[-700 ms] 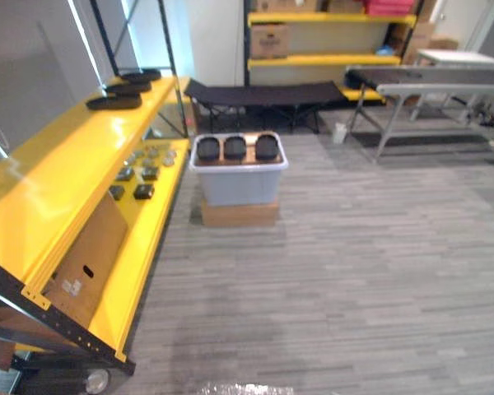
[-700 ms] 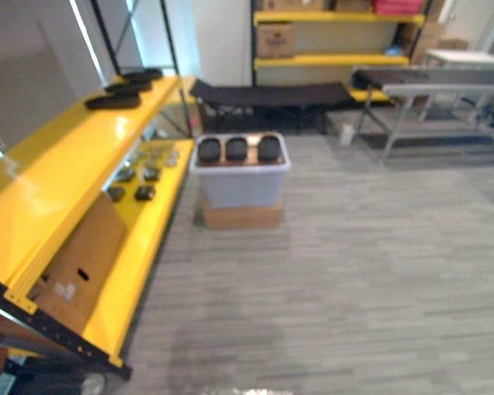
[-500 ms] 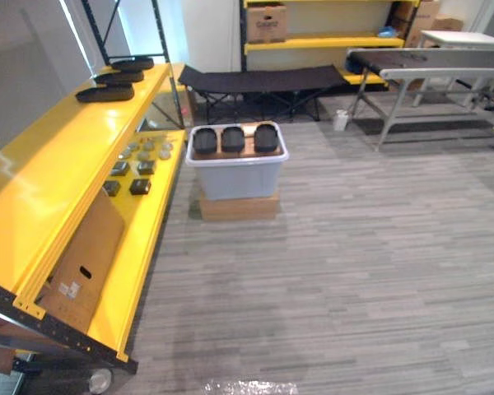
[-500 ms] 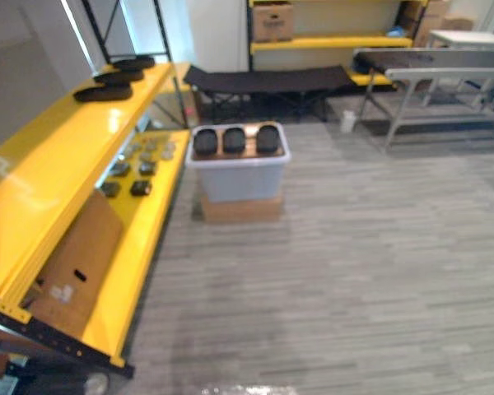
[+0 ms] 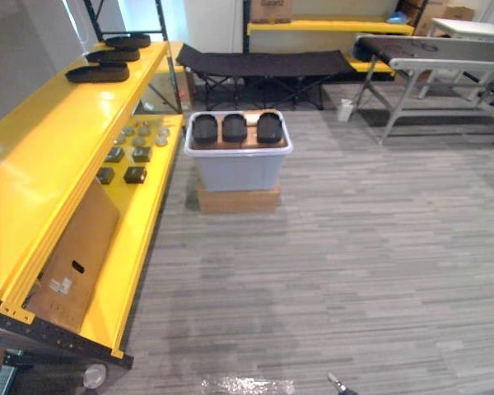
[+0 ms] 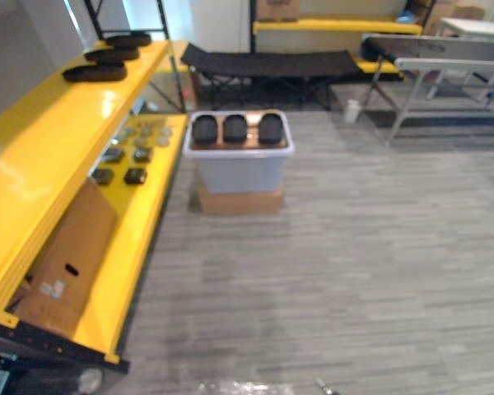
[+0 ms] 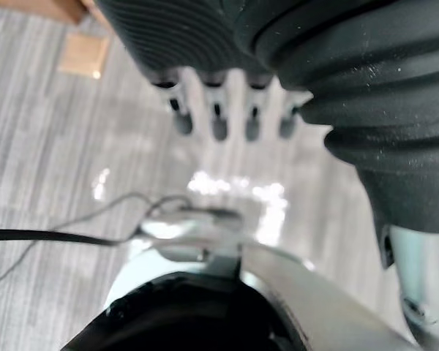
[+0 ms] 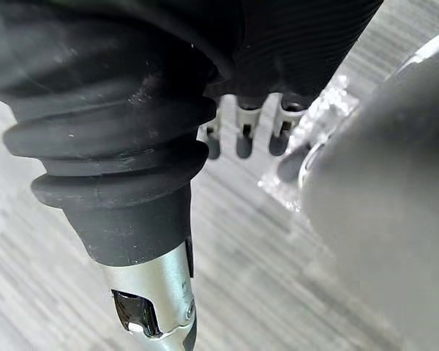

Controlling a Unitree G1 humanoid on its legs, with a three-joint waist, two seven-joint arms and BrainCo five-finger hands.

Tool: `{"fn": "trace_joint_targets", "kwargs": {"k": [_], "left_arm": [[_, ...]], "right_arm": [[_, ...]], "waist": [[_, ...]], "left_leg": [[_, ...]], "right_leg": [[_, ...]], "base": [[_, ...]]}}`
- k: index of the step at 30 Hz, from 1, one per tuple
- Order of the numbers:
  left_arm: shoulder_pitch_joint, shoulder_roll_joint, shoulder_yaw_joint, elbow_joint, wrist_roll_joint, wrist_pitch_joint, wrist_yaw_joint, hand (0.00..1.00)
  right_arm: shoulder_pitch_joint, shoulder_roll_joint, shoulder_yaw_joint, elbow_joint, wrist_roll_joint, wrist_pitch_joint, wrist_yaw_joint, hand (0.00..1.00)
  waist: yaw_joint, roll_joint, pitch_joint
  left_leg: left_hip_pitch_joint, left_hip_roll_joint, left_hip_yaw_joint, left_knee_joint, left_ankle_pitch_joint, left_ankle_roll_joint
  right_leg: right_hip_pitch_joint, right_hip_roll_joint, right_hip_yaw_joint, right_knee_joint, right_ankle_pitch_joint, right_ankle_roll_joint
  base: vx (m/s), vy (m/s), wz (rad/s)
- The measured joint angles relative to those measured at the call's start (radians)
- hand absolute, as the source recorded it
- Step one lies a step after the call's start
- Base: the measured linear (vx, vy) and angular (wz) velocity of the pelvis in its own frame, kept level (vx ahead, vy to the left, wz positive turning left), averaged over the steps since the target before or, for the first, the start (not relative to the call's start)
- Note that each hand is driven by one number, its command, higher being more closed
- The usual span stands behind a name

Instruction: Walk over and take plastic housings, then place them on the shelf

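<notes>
Three black plastic housings (image 5: 235, 127) lie side by side on top of a grey tote (image 5: 239, 169), which stands on a flat cardboard box (image 5: 239, 200) in the middle of the floor. More black housings (image 5: 99, 72) rest on the far end of the top board of the yellow shelf (image 5: 58, 156) along the left. My left hand (image 7: 218, 121) hangs over the grey floor with straight fingers and holds nothing. My right hand (image 8: 243, 139) also hangs with relaxed fingers, empty, far from the tote.
Small dark parts (image 5: 128, 160) and a leaning cardboard box (image 5: 70, 255) sit on the shelf's lower board. A black folding cot (image 5: 259, 64) stands behind the tote, with a grey metal table (image 5: 432, 58) at the back right and a yellow rack (image 5: 329, 26) beyond.
The whole picture has shifted: the camera has come a little closer to the tote and looks further down. The housings, tote and shelf have not moved.
</notes>
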Motion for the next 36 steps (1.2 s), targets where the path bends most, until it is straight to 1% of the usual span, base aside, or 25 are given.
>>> {"fn": "trace_joint_targets", "kwargs": {"k": [3,4,6,8,12,14,15,18,21,23,25,28,29,30,31,32,33,34,35,36], "left_arm": [[0.001,0.0,0.0,0.0,0.0,-0.001,0.001,0.0],[0.001,0.0,0.0,0.0,-0.001,-0.002,0.003,0.0],[0.002,-0.001,-0.001,0.0,-0.003,-0.002,0.007,0.0],[0.002,-0.002,-0.001,0.0,-0.004,-0.004,0.014,0.0],[0.002,-0.003,-0.001,0.0,-0.003,-0.007,0.024,0.0],[-0.002,-0.003,-0.001,-0.001,-0.002,-0.011,0.052,0.0],[-0.002,-0.003,0.0,-0.002,0.0,-0.016,0.056,0.0],[-0.002,0.0,0.0,-0.004,0.009,-0.044,0.072,0.0],[-0.004,-0.001,0.0,-0.006,0.009,-0.044,0.098,0.0],[-0.003,-0.001,-0.001,-0.006,0.011,-0.044,0.106,0.0],[-0.001,-0.004,-0.001,-0.022,0.047,-0.044,0.11,0.0],[0.0,-0.005,0.0,-0.021,0.049,-0.044,0.114,0.0],[0.0,-0.006,-0.001,-0.021,0.05,-0.044,0.116,0.0],[0.0,-0.008,-0.001,-0.02,0.061,-0.043,0.116,0.0],[0.0,-0.008,-0.001,-0.021,0.072,-0.043,0.116,0.0],[-0.003,-0.003,-0.002,-0.021,0.082,-0.044,0.117,0.0],[-0.003,-0.003,-0.004,-0.021,0.088,-0.043,0.118,0.0],[-0.004,-0.002,-0.004,-0.021,0.088,-0.042,0.118,0.0],[-0.007,0.004,-0.004,-0.02,0.088,-0.041,0.119,0.0],[-0.009,0.012,-0.003,-0.019,0.087,-0.04,0.118,0.0]], "right_arm": [[0.002,0.001,0.002,0.0,-0.007,-0.016,0.019,0.0],[0.002,0.003,0.006,0.0,-0.026,-0.039,0.027,0.0],[0.003,0.003,0.017,0.0,-0.027,-0.055,0.032,0.0],[0.006,0.003,0.03,0.0,-0.026,-0.082,0.031,0.0],[0.01,0.004,0.04,0.0,-0.018,-0.101,0.027,0.0],[0.008,0.006,0.045,-0.001,-0.018,-0.101,0.014,0.0],[0.007,0.007,0.045,-0.001,-0.018,-0.101,0.008,0.0],[0.003,0.012,0.045,-0.001,-0.019,-0.098,0.009,0.0],[-0.002,0.013,0.044,-0.002,-0.024,-0.088,0.01,0.0],[-0.002,0.014,0.044,-0.002,-0.023,-0.085,0.01,0.0],[-0.003,0.014,0.043,-0.002,-0.022,-0.085,0.005,0.0],[-0.002,0.014,0.042,-0.003,-0.023,-0.085,-0.007,0.0],[-0.002,0.014,0.041,-0.003,-0.023,-0.086,-0.012,0.0],[0.001,0.015,0.037,-0.006,-0.021,-0.087,-0.013,0.0],[0.002,0.014,0.036,-0.009,-0.021,-0.087,-0.014,0.0],[0.002,0.014,0.027,-0.013,-0.021,-0.087,-0.015,0.0],[-0.005,0.01,0.019,-0.013,-0.021,-0.085,-0.017,0.0],[-0.007,0.009,0.019,-0.017,-0.021,-0.086,-0.015,0.0],[-0.006,0.009,0.02,-0.016,-0.022,-0.085,-0.008,0.0],[-0.005,0.01,0.021,-0.01,-0.022,-0.083,0.009,0.0]], "waist": [[0.001,0.0,0.0],[0.001,-0.001,0.001],[0.001,-0.004,0.001],[0.003,-0.004,0.001],[0.003,-0.006,0.001],[0.001,-0.005,0.0],[0.001,-0.007,0.001],[0.002,-0.017,0.006],[0.001,-0.019,0.007],[-0.004,-0.019,0.007],[-0.002,-0.019,0.006],[-0.002,-0.019,0.007],[-0.003,-0.02,0.008],[-0.006,-0.023,0.012],[-0.007,-0.025,0.014],[-0.009,-0.035,0.028],[-0.009,-0.034,0.044],[-0.01,-0.033,0.05],[-0.012,-0.03,0.052],[-0.01,-0.041,0.057]], "left_leg": [[0.0,-0.001,0.001,-0.002,0.001,0.002],[0.0,-0.001,0.0,-0.006,0.005,0.005],[0.0,-0.002,0.001,-0.014,0.009,0.004],[-0.001,-0.004,0.0,-0.034,0.022,0.007],[0.0,-0.007,-0.003,-0.052,0.031,0.009],[-0.003,-0.009,-0.008,-0.054,0.032,0.01],[-0.004,-0.01,-0.009,-0.054,0.032,0.01],[-0.003,-0.011,-0.01,-0.054,0.032,0.01],[-0.004,-0.014,-0.018,-0.053,0.032,0.01],[-0.004,-0.017,-0.03,-0.052,0.032,0.01],[-0.003,-0.02,-0.031,-0.052,0.033,0.01],[-0.004,-0.026,-0.03,-0.053,0.033,0.011],[-0.005,-0.028,-0.028,-0.052,0.031,0.012],[-0.006,-0.029,-0.028,-0.047,0.022,0.018],[-0.007,-0.033,-0.028,-0.04,0.016,0.026],[-0.005,-0.042,-0.026,-0.023,0.006,0.041],[0.007,-0.042,-0.024,-0.015,0.0,0.059],[0.019,-0.042,-0.021,-0.015,0.0,0.06],[0.023,-0.039,-0.015,-0.013,-0.001,0.061],[0.031,-0.03,-0.003,-0.012,-0.007,0.057]], "right_leg": [[-0.002,-0.001,-0.006,0.0,-0.001,-0.001],[-0.004,-0.001,-0.009,0.0,-0.002,-0.002],[-0.007,-0.001,-0.01,0.0,-0.002,-0.003],[-0.016,-0.002,-0.012,-0.001,-0.002,-0.003],[-0.022,-0.003,-0.019,-0.001,-0.003,-0.004],[-0.031,-0.006,-0.032,0.0,-0.003,-0.004],[-0.03,-0.007,-0.034,0.0,-0.003,-0.004],[-0.029,-0.007,-0.04,0.0,-0.003,-0.004],[-0.027,-0.011,-0.043,0.0,-0.003,-0.004],[-0.021,-0.014,-0.058,0.0,-0.003,-0.003],[-0.017,-0.018,-0.062,0.0,-0.004,-0.002],[-0.017,-0.024,-0.062,0.004,-0.01,0.002],[-0.036,-0.031,-0.063,0.039,-0.034,0.005],[-0.081,-0.046,-0.064,0.143,-0.089,0.013],[-0.109,-0.06,-0.064,0.209,-0.118,0.019],[-0.158,-0.091,-0.064,0.346,-0.163,0.041],[-0.221,-0.116,-0.065,0.493,-0.18,0.062],[-0.257,-0.129,-0.069,0.565,-0.182,0.065],[-0.298,-0.142,-0.086,0.61,-0.212,0.034],[-0.321,-0.142,-0.094,0.583,-0.213,0.029]], "base": [[-0.07,-0.026,-0.03],[-0.07,-0.024,0.01],[-0.06,-0.025,0.01],[-0.04,-0.023,0.01],[-0.01,-0.006,0.02],[0.0,-0.01,0.09],[0.0,-0.008,0.05],[0.0,0.0,0.0],[-0.01,-0.004,0.02],[-0.04,-0.013,0.17],[-0.07,-0.008,0.11],[-0.07,-0.006,-0.01],[-0.08,0.003,0.01],[-0.03,0.016,0.03],[-0.01,0.033,0.04],[-0.02,0.046,-0.07],[-0.03,0.054,-0.13],[0.0,0.066,-0.15],[0.03,0.077,-0.18],[0.05,0.07,-0.19]]}}
